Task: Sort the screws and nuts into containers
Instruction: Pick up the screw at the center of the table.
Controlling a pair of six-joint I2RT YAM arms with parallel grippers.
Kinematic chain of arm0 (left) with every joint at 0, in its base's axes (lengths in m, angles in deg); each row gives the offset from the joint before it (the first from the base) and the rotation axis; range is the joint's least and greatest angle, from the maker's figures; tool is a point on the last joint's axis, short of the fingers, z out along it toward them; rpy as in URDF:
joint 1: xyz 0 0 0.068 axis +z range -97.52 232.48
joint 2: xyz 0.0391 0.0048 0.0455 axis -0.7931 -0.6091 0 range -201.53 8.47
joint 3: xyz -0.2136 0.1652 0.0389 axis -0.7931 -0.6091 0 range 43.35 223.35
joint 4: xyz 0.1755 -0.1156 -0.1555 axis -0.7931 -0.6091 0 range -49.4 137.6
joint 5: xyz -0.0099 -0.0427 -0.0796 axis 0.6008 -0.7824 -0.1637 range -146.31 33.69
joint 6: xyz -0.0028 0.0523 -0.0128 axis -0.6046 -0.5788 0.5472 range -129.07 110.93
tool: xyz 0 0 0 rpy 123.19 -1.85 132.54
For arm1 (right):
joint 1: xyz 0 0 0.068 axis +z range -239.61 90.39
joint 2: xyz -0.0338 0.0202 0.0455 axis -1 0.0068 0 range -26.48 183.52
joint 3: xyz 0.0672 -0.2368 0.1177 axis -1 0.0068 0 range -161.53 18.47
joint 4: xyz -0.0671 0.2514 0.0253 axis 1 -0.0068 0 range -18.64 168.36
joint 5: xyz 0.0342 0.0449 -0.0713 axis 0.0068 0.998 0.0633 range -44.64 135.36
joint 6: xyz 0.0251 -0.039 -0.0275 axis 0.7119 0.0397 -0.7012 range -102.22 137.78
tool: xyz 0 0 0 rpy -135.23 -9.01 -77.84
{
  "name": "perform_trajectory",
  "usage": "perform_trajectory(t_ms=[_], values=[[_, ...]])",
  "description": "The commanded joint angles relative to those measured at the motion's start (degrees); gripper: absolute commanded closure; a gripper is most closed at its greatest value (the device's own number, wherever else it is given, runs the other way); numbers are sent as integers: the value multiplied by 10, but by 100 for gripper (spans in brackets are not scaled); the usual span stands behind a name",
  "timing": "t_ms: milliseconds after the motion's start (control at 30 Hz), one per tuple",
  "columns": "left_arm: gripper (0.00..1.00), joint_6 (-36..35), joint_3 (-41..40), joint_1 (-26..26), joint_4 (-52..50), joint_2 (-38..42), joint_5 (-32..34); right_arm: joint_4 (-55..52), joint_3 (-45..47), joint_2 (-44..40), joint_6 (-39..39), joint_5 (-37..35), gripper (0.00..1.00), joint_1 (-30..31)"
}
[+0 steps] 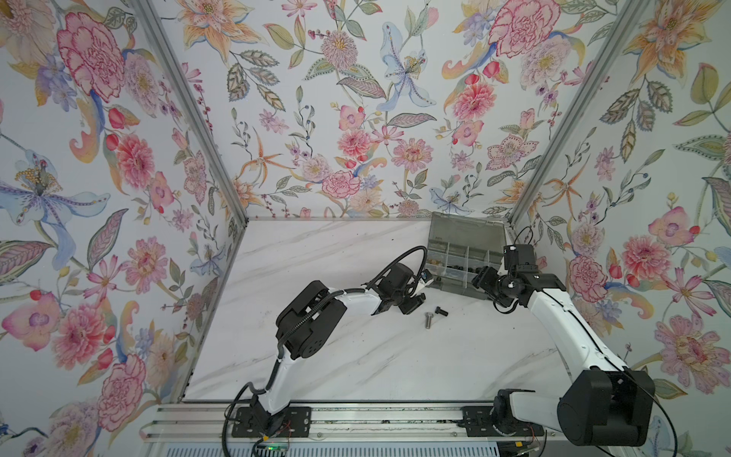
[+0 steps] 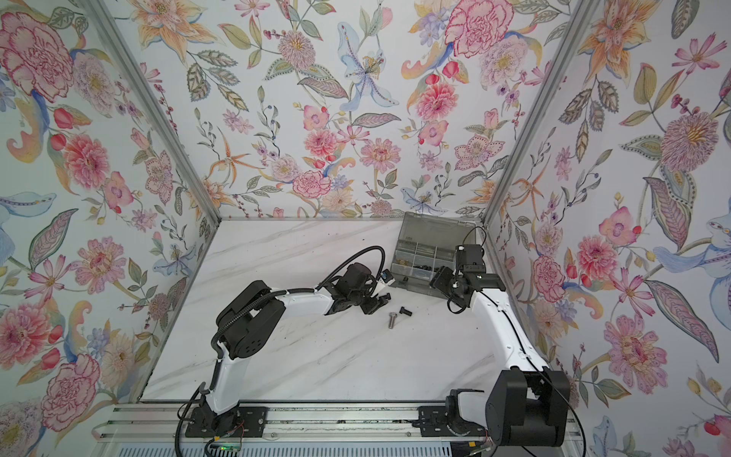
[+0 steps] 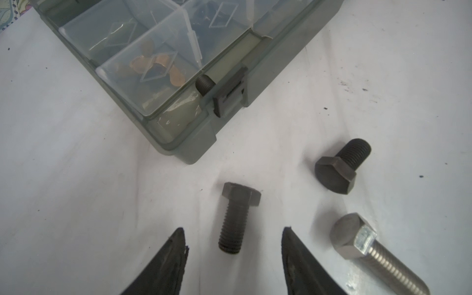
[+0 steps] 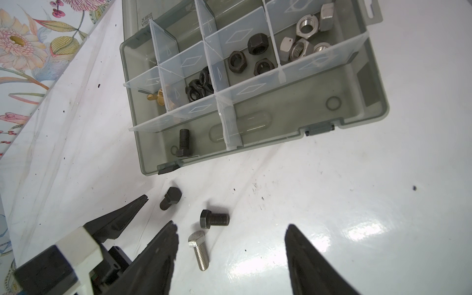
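Containers [image 4: 251,89] adjoin a lid [image 4: 168,10] whose embossed lettering [image 4: 146,21] is unreadable.

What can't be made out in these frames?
- Top views: the black screw merges with the dark end of the left arm.
- Left wrist: the silver screw has its tip cut off by the frame edge.
- Top views: the organizer box contents are too small, and the right arm covers a corner.
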Motion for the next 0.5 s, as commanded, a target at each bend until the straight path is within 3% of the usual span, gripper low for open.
perform_trajectory(t_ms=[0,267,467], values=[[38,-10,21,-5,-6,-23,-7,-8,4,4,-12,1,31,-2],[39,-14,52,-5,-15,-59,-10,-8,3,5,-13,2,31,-1],[47,-19,60,-5,-22,-70,-11,-8,1,4,-11,1,30,-1]])
